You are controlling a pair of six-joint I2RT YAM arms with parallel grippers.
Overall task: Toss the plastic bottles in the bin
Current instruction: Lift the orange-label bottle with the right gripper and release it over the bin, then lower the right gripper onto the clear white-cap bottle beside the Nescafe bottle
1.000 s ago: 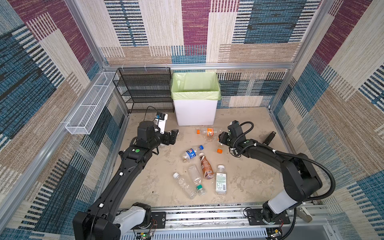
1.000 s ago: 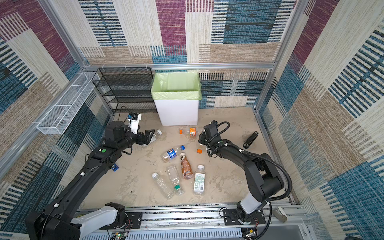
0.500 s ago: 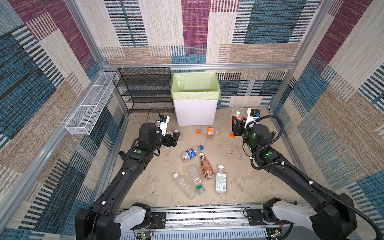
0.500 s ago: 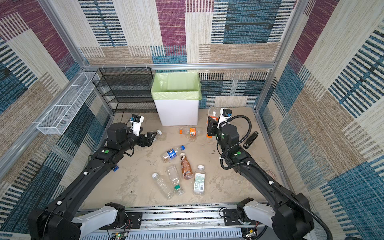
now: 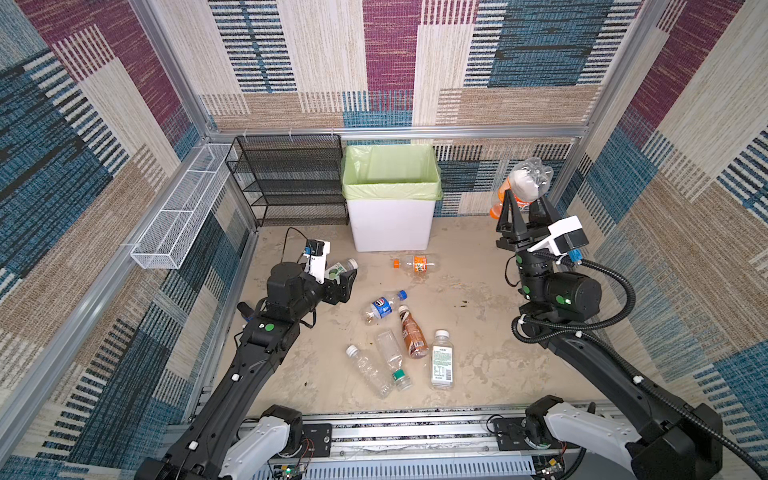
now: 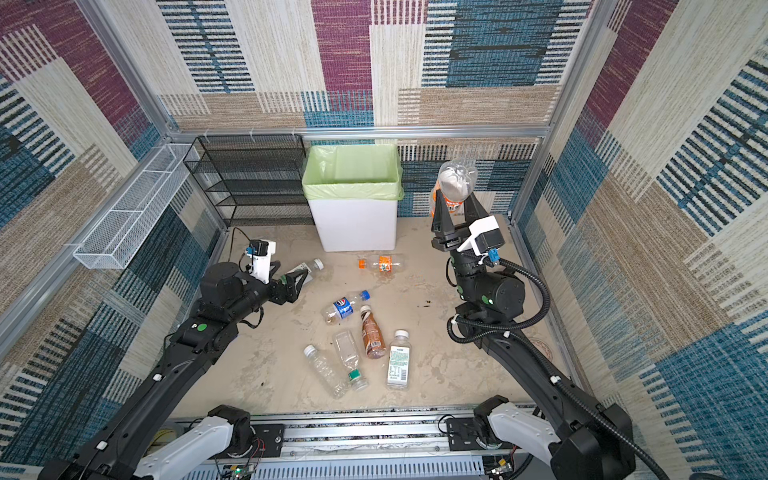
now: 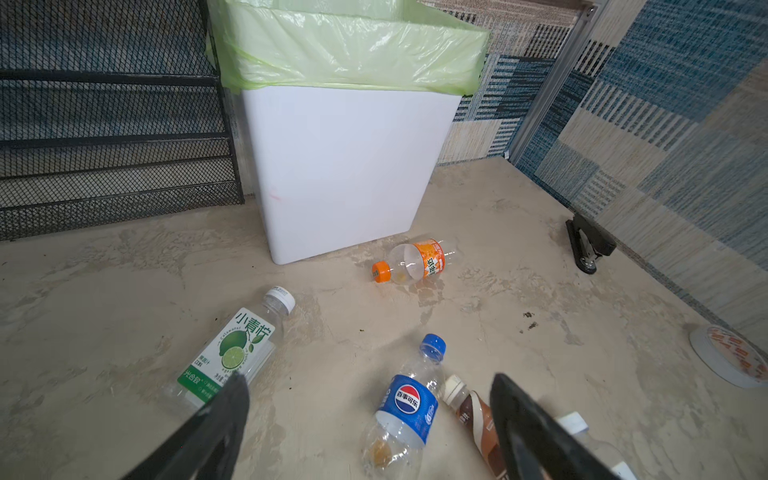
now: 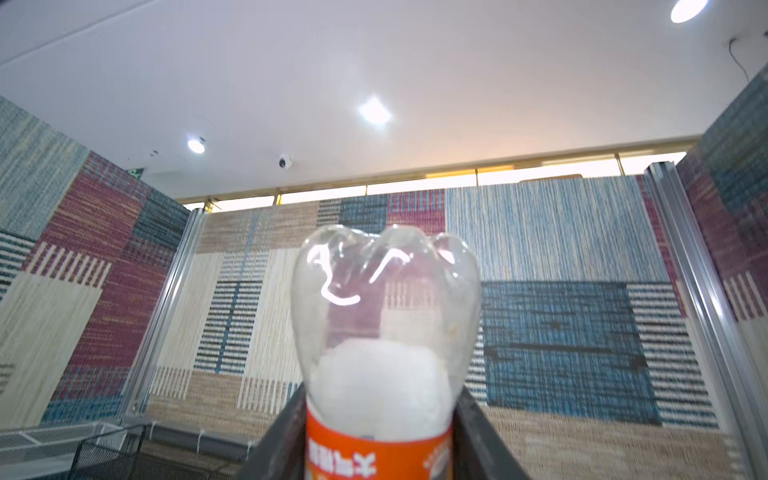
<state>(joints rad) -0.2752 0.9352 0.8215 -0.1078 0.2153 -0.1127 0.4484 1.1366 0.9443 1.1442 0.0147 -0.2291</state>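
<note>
Since the raised orange-labelled bottle (image 5: 524, 187) looks light and crushable, the right jaws pinch its labelled waist, while the left jaws gape empty.

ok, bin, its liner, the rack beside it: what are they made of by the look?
Bin: smooth matte white walls with no visible seams, looks like moulded plastic.
Liner: thin pale green film, glossy and wrinkled, folded over the rim; a plastic bag.
Rack: black mesh panels on thin bars, probably coated metal, though the coating is not certain.
</note>
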